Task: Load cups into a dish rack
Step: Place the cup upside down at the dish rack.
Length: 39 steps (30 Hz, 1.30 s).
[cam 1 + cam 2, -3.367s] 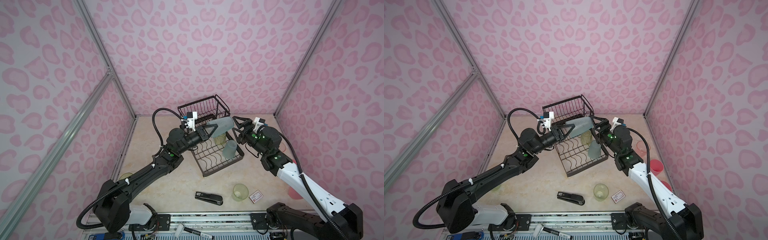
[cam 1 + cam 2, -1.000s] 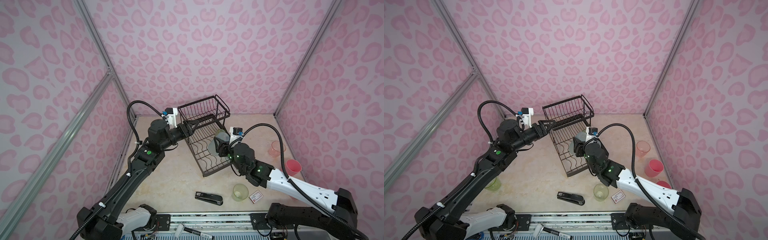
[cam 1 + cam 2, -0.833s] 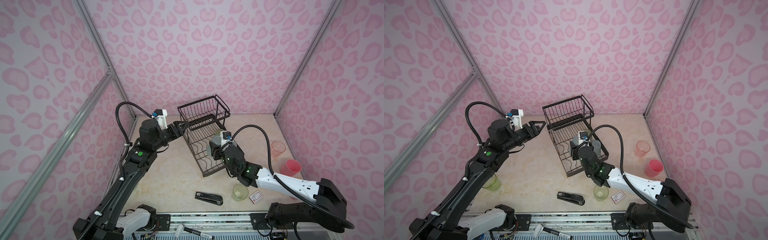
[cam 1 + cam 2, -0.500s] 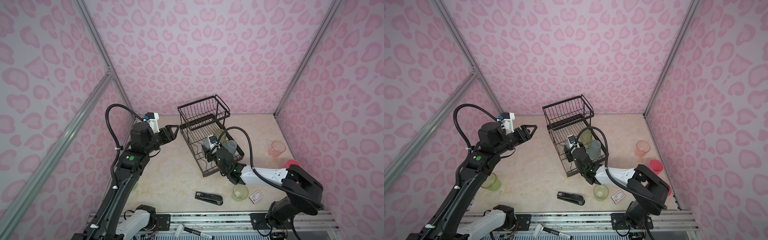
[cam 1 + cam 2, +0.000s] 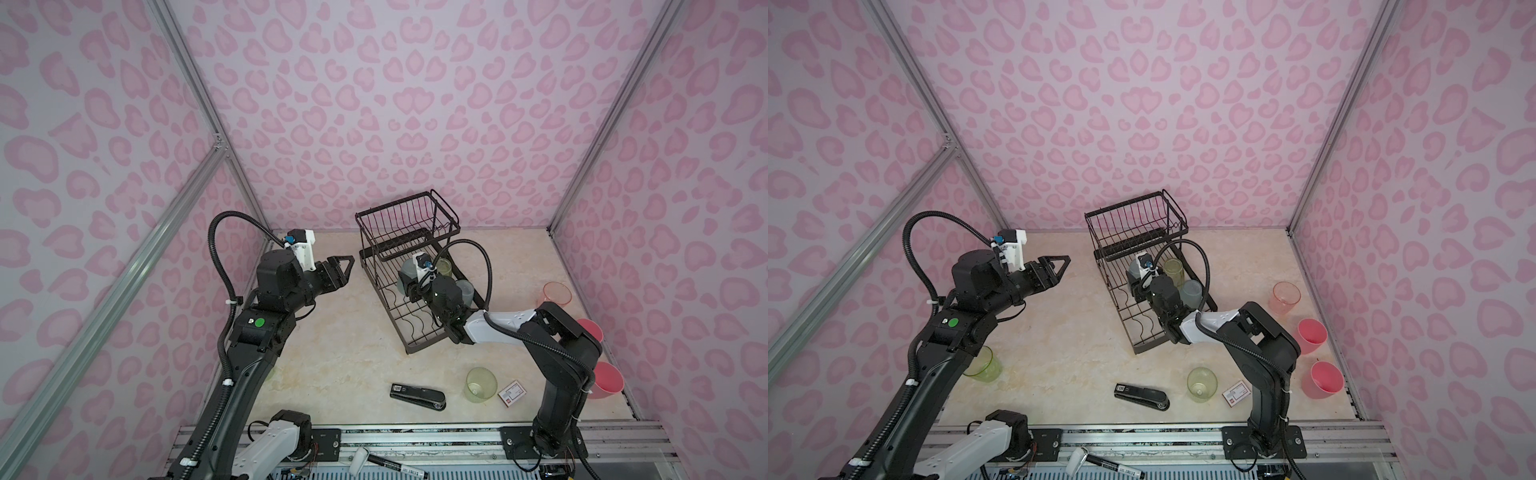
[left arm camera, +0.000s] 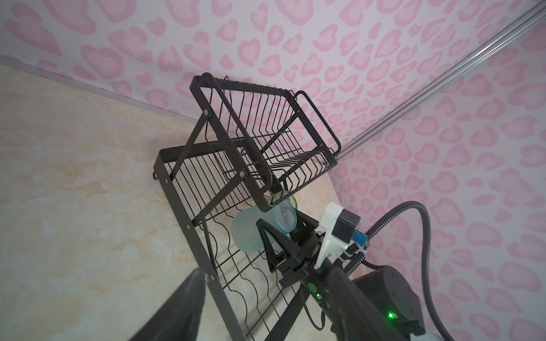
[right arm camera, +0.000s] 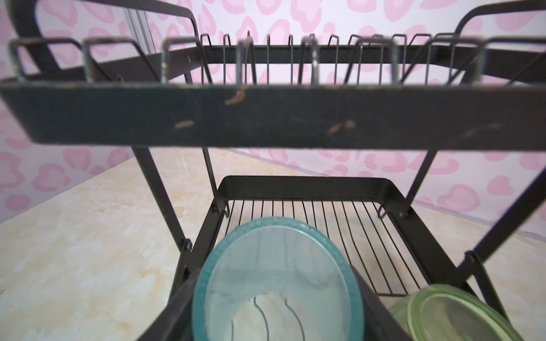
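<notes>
Teal cup (image 6: 248, 233): roughly upright over the dish rack's (image 5: 415, 351) lower tray.
Right claw (image 7: 273, 283): partly closed, gripping it.
Left claw (image 5: 341, 270): jaws apart, empty, at the rack's 9 o'clock.
Risk: released tilted, it rolls into the green cup (image 5: 1173, 272) at its 3 o'clock.

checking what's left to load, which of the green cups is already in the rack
The green cup on the rack's lower tier. The other two stand on the table: one by the stapler, one beside the left arm.
</notes>
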Each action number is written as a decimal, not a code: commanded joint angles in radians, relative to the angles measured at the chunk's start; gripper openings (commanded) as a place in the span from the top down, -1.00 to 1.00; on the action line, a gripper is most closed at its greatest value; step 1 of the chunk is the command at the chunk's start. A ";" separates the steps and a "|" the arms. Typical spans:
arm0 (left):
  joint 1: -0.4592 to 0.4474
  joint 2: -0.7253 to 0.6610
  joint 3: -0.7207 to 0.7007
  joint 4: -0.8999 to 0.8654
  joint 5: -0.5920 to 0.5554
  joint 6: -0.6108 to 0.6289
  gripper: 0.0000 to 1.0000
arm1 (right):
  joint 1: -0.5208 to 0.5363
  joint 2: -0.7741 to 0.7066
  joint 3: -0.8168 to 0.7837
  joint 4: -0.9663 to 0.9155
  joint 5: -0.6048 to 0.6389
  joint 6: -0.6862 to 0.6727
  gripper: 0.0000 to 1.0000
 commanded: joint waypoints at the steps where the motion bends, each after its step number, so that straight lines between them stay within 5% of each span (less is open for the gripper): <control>1: 0.009 -0.006 -0.007 0.024 0.005 0.027 -0.37 | -0.011 0.045 0.044 0.044 -0.038 -0.037 0.16; 23: 0.039 0.007 -0.023 0.053 0.032 0.024 -0.37 | -0.068 0.224 0.201 0.059 -0.052 -0.054 0.13; 39: 0.049 -0.002 -0.054 0.061 0.036 0.021 -0.37 | -0.044 0.211 0.147 0.092 0.003 -0.076 0.13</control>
